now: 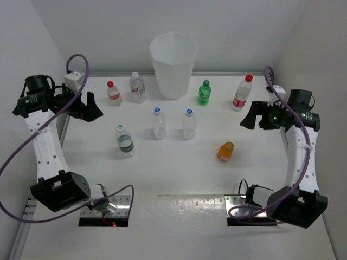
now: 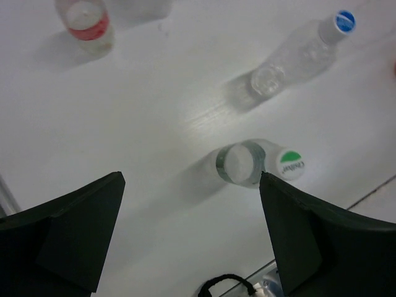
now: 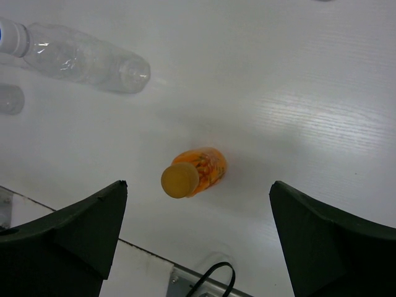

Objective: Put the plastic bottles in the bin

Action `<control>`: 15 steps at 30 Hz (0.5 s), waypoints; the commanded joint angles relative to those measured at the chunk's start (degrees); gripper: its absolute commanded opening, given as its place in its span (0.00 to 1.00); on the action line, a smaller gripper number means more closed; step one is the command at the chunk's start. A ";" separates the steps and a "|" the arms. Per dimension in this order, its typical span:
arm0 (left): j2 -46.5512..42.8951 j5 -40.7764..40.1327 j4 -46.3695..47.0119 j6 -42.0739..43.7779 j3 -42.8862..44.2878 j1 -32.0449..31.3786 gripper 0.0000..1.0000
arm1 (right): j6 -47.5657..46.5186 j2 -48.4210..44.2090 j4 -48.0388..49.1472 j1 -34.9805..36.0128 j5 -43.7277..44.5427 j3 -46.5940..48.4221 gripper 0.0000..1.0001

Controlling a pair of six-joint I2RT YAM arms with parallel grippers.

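Eight plastic bottles [image 1: 159,123] are pictured upright across the tabletop [image 1: 173,168], all nearer than the bin [image 1: 173,65] at the far edge. The left claw [image 1: 91,106] and right claw [image 1: 248,116] are held released and empty. The bottles are judged light, thin-walled and slippery, best gripped mid-body.

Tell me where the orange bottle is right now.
In the top view the orange bottle stands on the right side of the table, lower right of the nearest blue-capped bottle.
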 commanded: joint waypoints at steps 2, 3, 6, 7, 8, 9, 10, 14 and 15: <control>-6.48 7.57 -8.42 16.96 -5.49 -1.17 0.96 | -0.98 0.06 -0.64 -0.15 -4.04 -0.08 0.95; -8.16 8.36 -8.42 21.42 -10.12 -0.56 0.96 | -0.97 0.14 -0.73 -0.15 -4.66 0.01 0.95; -13.44 9.07 -8.42 25.68 -17.45 -2.22 0.98 | -0.97 0.15 -1.08 -0.15 -4.75 0.10 0.95; -14.06 9.77 -7.90 27.34 -18.59 -2.83 0.98 | -1.06 0.32 -1.26 -0.15 -4.66 0.02 0.95; -14.07 9.78 -7.90 28.40 -19.56 -3.62 0.98 | -1.06 0.32 -1.34 -0.15 -4.66 0.01 0.95; -14.07 10.82 -8.51 29.45 -21.22 -3.63 0.99 | -1.15 0.32 -1.61 -0.33 -4.66 0.10 0.95; -14.68 11.44 -8.51 30.33 -22.02 -4.15 0.99 | -1.15 0.50 -1.44 -0.24 -4.66 0.19 0.95; -16.35 13.81 -5.98 29.15 -25.98 -7.67 0.99 | -1.15 1.02 -1.70 -0.24 -5.19 0.63 0.94; -16.35 13.82 -0.83 26.59 -26.86 -8.20 0.99 | -1.06 1.37 -2.05 -0.15 -5.28 0.63 0.94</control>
